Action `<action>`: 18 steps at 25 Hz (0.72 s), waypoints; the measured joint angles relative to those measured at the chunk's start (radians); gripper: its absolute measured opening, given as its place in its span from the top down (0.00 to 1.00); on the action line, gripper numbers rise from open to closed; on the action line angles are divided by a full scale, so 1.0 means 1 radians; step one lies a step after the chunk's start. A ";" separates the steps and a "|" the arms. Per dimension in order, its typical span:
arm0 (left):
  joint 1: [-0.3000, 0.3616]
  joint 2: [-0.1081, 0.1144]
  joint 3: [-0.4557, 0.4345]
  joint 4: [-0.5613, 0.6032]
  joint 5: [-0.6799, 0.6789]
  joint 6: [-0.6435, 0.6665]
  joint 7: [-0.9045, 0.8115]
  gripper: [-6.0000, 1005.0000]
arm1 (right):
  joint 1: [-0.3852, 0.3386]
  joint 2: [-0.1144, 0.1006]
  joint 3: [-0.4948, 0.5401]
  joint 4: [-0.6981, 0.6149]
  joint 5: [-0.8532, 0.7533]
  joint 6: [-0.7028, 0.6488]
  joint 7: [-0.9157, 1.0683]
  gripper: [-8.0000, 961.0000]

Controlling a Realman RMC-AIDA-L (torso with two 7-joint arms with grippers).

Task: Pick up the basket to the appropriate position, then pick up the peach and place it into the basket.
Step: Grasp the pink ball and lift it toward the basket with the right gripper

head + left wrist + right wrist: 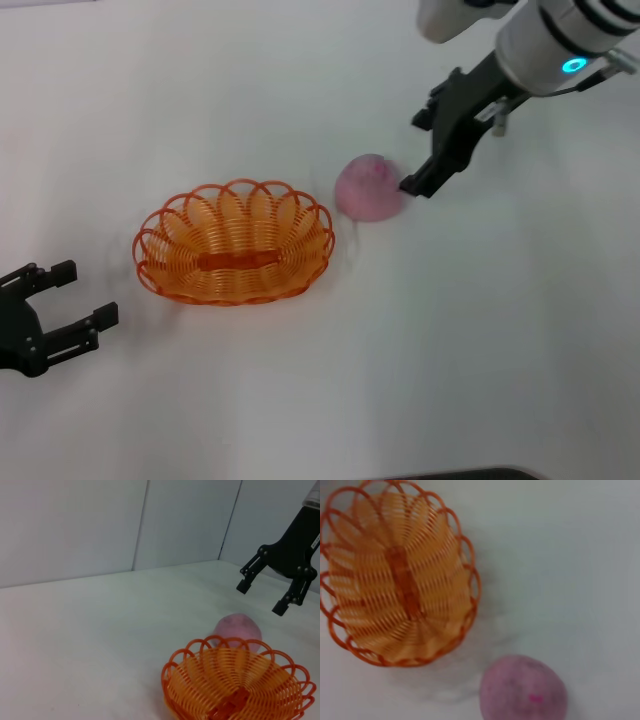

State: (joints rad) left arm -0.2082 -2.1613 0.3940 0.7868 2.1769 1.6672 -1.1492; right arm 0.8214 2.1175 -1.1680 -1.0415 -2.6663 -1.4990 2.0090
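We see the white table [520, 330] under everything. The basket [234, 243] sits upright between both grippers, just beside the peach [368, 187]. Our right gripper [264, 596] hangs just above the peach's far side, fingers spread wide and holding nothing. Our left gripper [62, 306] rests open, near the basket's other end.

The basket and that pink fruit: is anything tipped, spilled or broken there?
Nothing stands out. The basket sits upright and empty on the white table, and the peach rests whole just beside it. The right gripper hangs open above the peach; the left gripper waits open nearby.
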 joint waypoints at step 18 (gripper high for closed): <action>0.000 0.000 -0.005 -0.007 0.000 -0.002 0.000 0.21 | 0.092 -0.012 -0.101 0.242 0.076 0.181 -0.008 0.03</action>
State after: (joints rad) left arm -0.2086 -2.1614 0.3891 0.7794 2.1766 1.6657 -1.1488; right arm 0.9130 2.1057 -1.2688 -0.7992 -2.5900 -1.3183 2.0013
